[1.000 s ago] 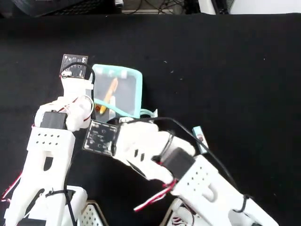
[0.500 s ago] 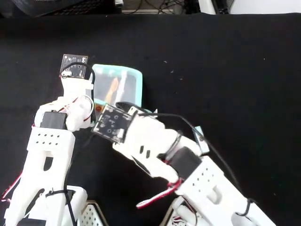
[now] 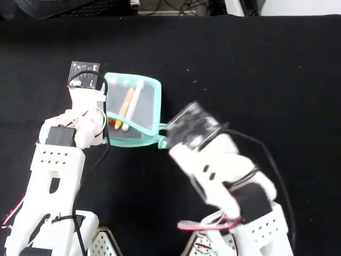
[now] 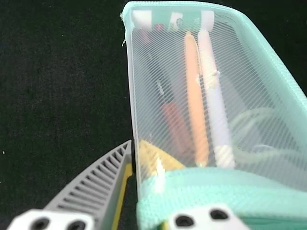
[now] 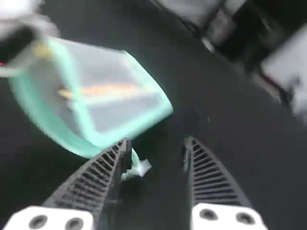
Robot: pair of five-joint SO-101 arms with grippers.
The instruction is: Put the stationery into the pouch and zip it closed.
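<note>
Nearest, the left gripper clamps the near corner of the pouch, which lies on the table. The right gripper stands wide and empty, the zip tab just beside one finger. The pens lie inside (three, I judge), but a light-blue and white item outside has yet to go in before zipping. Beyond, the black table gives open room.

The left arm covers one side of the pouch, and the left claw with it. Seen from that wrist, the pouch runs past the edge, and a dark pen behind the mesh stays indistinct. The right arm's wrist is a smear.
</note>
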